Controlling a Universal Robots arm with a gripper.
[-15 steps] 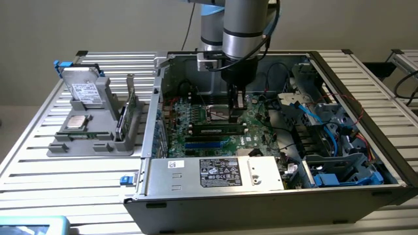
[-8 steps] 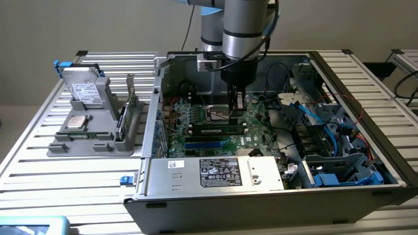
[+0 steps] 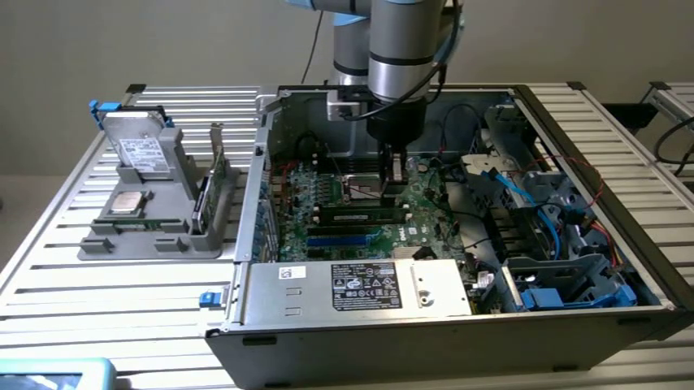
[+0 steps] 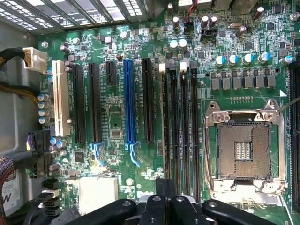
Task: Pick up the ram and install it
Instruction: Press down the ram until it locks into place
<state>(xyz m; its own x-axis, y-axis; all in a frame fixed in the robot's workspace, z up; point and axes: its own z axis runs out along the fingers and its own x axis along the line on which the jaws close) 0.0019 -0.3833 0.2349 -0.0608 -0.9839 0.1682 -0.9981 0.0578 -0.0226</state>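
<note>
So the ram (image 3: 358,218) looks like it's down in the board. In the exterior view there's a long green stick with a white label standing on edge in the row of black memory slots (image 4: 180,126), right beside the open processor socket (image 3: 363,191) (which is empty, bare pins showing). It isn't dangling in the air or lying loose anywhere that I can spot.

The tool (image 3: 396,188) hangs straight down over the end of the stick toward the exterior view's right. Its fingers (image 4: 180,206) are pressed together, and I don't see them pinching anything. From the wrist view they sit just past the near end of the slots, lined up with that row rather than with the blue slot (image 4: 129,103) further along. Whether the tips actually touch the stick's top edge, I can't tell.

My read on progress: the pick-up is done and the stick is in a slot, so most of the job is behind us. What I can't confirm is whether it's seated all the way. The end latches are too small to judge, and the stick looks about level, but that's all I'd swear to.

Around it: the open computer case (image 3: 325,325) sits on the slatted counter (image 3: 130,284). A gray parts holder (image 3: 152,236) is beside the case on the exterior view's left.
</note>
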